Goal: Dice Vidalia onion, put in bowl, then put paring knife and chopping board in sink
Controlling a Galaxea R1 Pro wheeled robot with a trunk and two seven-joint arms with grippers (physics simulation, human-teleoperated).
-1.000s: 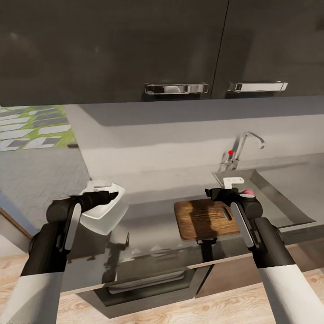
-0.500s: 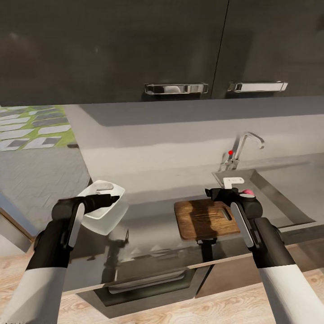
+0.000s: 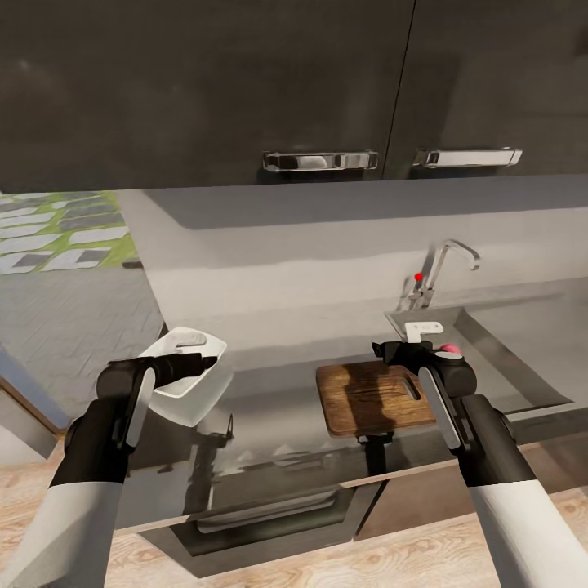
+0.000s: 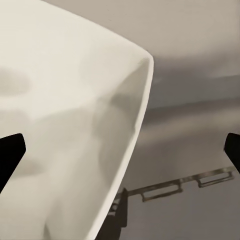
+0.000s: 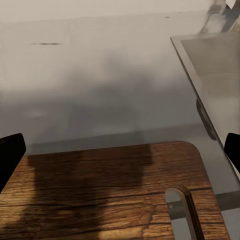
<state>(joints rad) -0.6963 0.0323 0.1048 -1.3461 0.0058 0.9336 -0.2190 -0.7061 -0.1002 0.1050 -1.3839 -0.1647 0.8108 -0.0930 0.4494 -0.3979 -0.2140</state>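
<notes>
White, squarish bowl point(image 3: 189, 377) with flaring sides sat tilted on the grey countertop point(image 3: 278, 408), its rim under the tip of the left gripper point(image 3: 204, 359). In the left wrist view the fingers point(image 4: 11, 152) stood wide apart, the bowl's inner wall point(image 4: 65, 125) and rim between them — contact could not be told. Dark brown chopping board point(image 3: 374, 398), grain and handle slot plain, lay just below and ahead of the right gripper point(image 3: 392, 349). Its fingers point(image 5: 11, 152) were also spread, holding nothing. Something pinkish-red — perhaps the Vidalia onion point(image 3: 448, 349) — showed beside the right wrist, toward the steel sink point(image 3: 498, 351).
</notes>
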